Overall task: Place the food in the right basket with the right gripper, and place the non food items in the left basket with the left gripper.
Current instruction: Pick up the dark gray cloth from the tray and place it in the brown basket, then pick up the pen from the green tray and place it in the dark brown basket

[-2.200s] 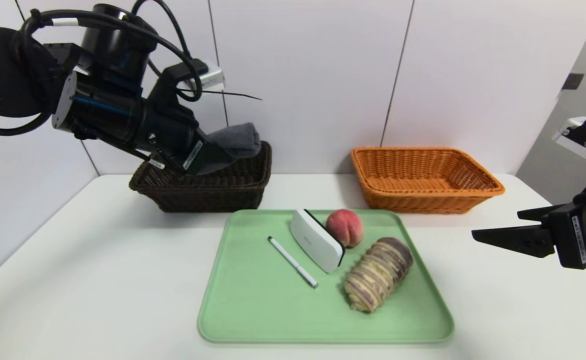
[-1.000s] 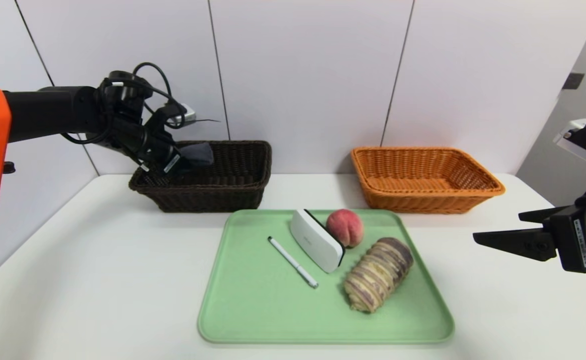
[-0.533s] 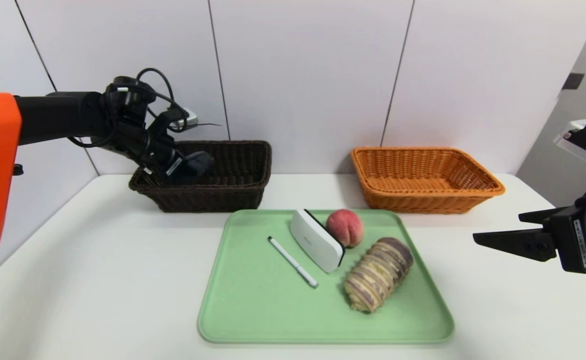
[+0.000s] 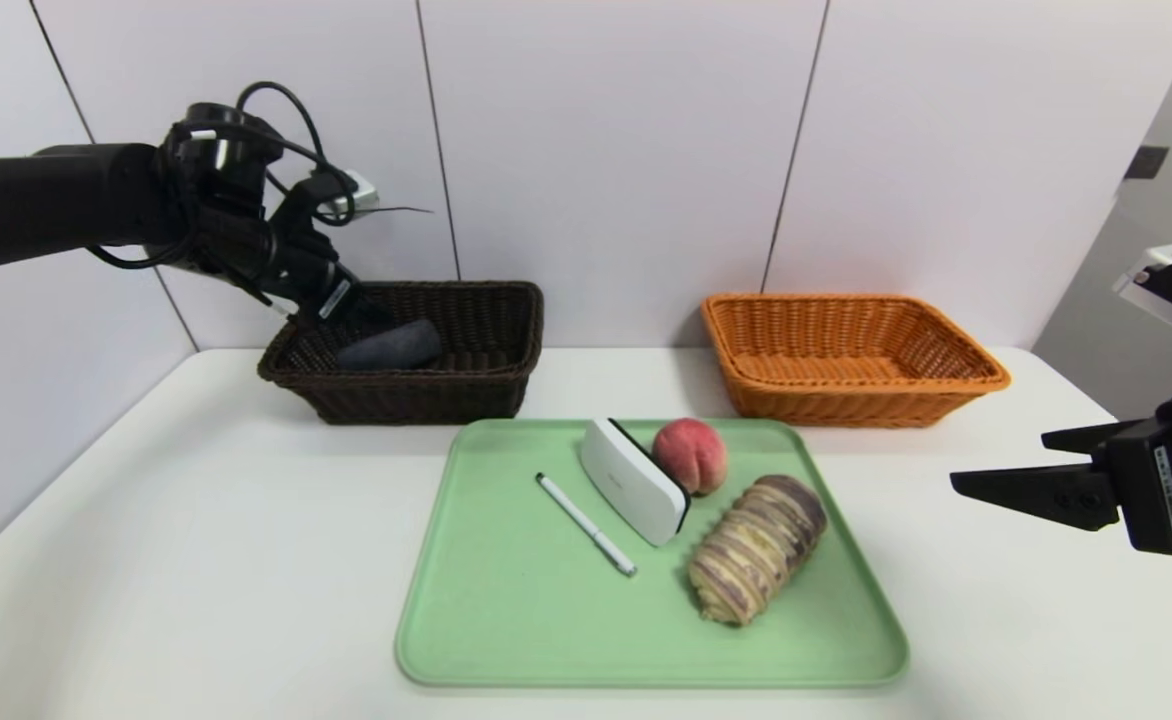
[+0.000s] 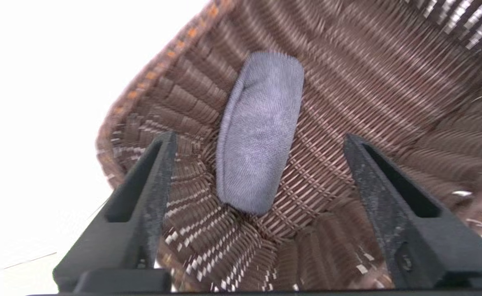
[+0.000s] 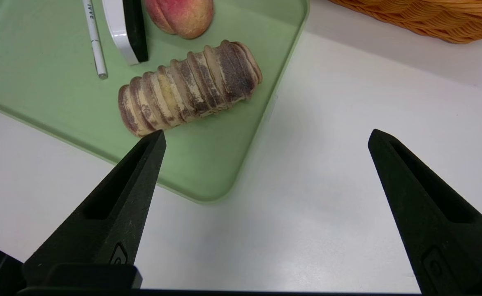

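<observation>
Released moments ago, the rolled grey cloth lies in the dark brown basket; left end effector spread above it, right end effector apart.

Open tabletop around tray; white block tight against peach.

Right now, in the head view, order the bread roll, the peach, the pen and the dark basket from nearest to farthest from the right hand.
From the right hand, parked open at the table's right edge:
1. Bread roll, on the tray's right side.
2. Peach, at the tray's back.
3. Pen, left of centre on the tray.
4. Dark basket, far left, behind the tray.
</observation>
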Robot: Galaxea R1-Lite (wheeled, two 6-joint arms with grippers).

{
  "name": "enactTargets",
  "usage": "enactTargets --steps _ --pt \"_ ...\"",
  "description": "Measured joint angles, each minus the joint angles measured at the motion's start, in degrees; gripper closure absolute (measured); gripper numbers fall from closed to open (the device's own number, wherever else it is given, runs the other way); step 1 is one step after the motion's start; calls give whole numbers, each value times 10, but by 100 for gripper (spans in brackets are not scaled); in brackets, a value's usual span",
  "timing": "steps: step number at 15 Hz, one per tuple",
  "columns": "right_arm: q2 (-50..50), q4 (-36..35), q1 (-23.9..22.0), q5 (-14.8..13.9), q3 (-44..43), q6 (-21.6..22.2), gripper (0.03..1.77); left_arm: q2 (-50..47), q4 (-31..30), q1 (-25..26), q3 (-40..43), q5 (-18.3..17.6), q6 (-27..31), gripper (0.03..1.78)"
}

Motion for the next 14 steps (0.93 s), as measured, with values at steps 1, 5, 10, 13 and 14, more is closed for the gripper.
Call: enactTargets --steps 1,5,10,13,14 --pt "-2 -2 0 0 2 0 10 -15 0 -3 0 -1 -15 33" --pt "-8 -35 0 1 14 18 10 -83 9 -54 12 -1 -105 24" --pt "-10 -37 0 2 18 27 10 -159 20 -160 75 2 -183 17" --pt "-10 -37 0 3 18 27 10 -193 20 -237 133 4 -184 15" --pt "-10 -37 0 3 18 27 10 -199 20 -260 150 4 -181 15"
